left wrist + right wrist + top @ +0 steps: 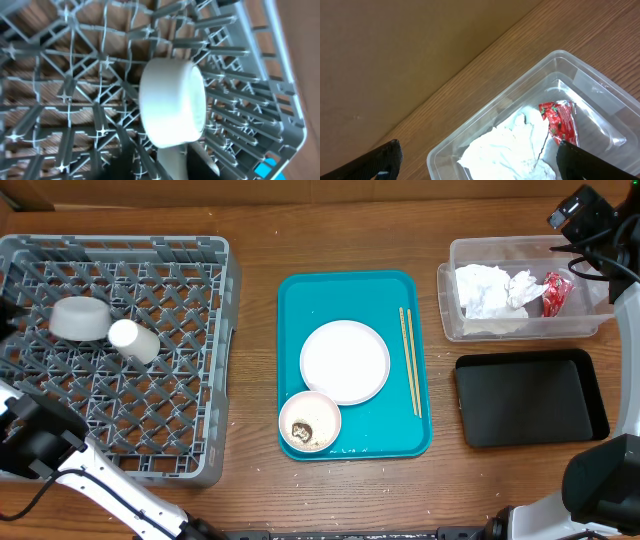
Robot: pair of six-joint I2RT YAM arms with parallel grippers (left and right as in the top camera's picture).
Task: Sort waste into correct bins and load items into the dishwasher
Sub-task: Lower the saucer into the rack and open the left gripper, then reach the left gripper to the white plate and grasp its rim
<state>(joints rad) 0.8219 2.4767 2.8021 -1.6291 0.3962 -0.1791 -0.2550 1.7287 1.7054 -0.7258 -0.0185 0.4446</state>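
The chopsticks (410,361) lie side by side on the teal tray (400,435). Their long axis runs from the near side to the far side of the table (255,240), parallel to the tray's right-hand rim and just inside it. The round white plate (345,361) sits to their left with a strip of bare tray between. A white bowl (310,422) holding brownish food scraps (304,430) sits at the plate's near edge.

To the right, the clear tub (450,310) holds crumpled napkins (490,292) and the red wrapper (556,293). The black tray (530,398) lies nearer, apart from the tub.

The grey rack (200,380) stands well to the left. In its far left part are a second bowl (80,318), tipped over, and a cup (133,340) on its side just beside it. The rest of the lattice is open.

The right gripper (480,167) hovers over the tub's far corner, its jaws wide apart and holding nothing. The left gripper (40,438) is over the rack's left edge. Its jaws are partly open; whether they are moving cannot be told.
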